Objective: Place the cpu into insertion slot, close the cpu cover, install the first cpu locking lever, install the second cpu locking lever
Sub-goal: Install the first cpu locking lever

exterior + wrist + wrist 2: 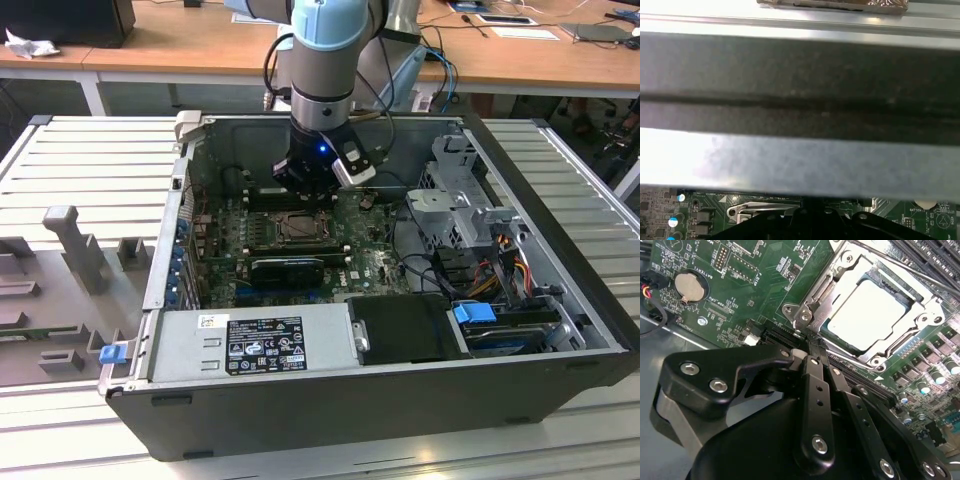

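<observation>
surface: ribbed pale-grey metal workbench [90,160], grooves running across it, open dark-grey computer case [330,420] lying flat in the middle
room: long wooden desks [160,45] behind the bench, papers and cables scattered on top
bench extras: grey plastic fixture blocks [70,240] standing on the exterior view's left of the case
arm: silver and light-blue robot arm [325,45] coming straight down into the case, wrist lit by a small blue light
gripper: black two-finger gripper [810,347] low over the green motherboard [755,290], fingers pressed together into one narrow tip, nothing clamped between them
tip position: right at the near corner of the socket frame, seems to touch the metal by the hinge, can't tell for sure
cpu: small flat square chip with pale silvery top [871,315], already sitting in the square metal-rimmed insertion slot [297,226] mid-board
cover: thin silvery frame plate with square opening [842,270] lying down around the chip
also inside: grey power supply box with white label [250,345] along the front edge, black drive bay [405,328] beside it, blue plastic latch [475,312] next to that
first wrist view: mostly grey case wall [800,160], strip of green board under it
</observation>
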Tool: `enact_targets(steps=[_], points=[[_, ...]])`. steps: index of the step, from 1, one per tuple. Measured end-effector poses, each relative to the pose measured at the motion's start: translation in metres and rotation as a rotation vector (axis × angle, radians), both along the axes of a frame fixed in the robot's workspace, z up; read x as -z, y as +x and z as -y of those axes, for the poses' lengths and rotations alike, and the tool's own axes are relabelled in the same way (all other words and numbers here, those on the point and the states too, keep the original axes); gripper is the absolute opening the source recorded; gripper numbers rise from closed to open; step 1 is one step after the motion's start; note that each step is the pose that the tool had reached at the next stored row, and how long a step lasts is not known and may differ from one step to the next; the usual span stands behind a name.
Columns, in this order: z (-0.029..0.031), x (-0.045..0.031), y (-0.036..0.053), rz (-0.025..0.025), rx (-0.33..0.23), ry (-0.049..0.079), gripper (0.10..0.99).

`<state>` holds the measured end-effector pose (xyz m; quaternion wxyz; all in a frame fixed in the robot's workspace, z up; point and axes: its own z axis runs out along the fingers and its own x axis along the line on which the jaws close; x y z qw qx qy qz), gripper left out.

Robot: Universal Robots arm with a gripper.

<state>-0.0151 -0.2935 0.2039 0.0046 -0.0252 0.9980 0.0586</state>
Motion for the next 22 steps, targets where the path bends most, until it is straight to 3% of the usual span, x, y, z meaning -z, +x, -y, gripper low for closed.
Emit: enact_targets(steps=[5,18,22], points=[[0.0000,0.0007,0.0000,0.0000,0.000,-0.011,0.106],[-0.0001,-0.0020,0.0001,0.0003,0.000,-0.013,0.106],[-0.0008,0.0007,0.0006,-0.0003,0.000,-0.035,0.106]])
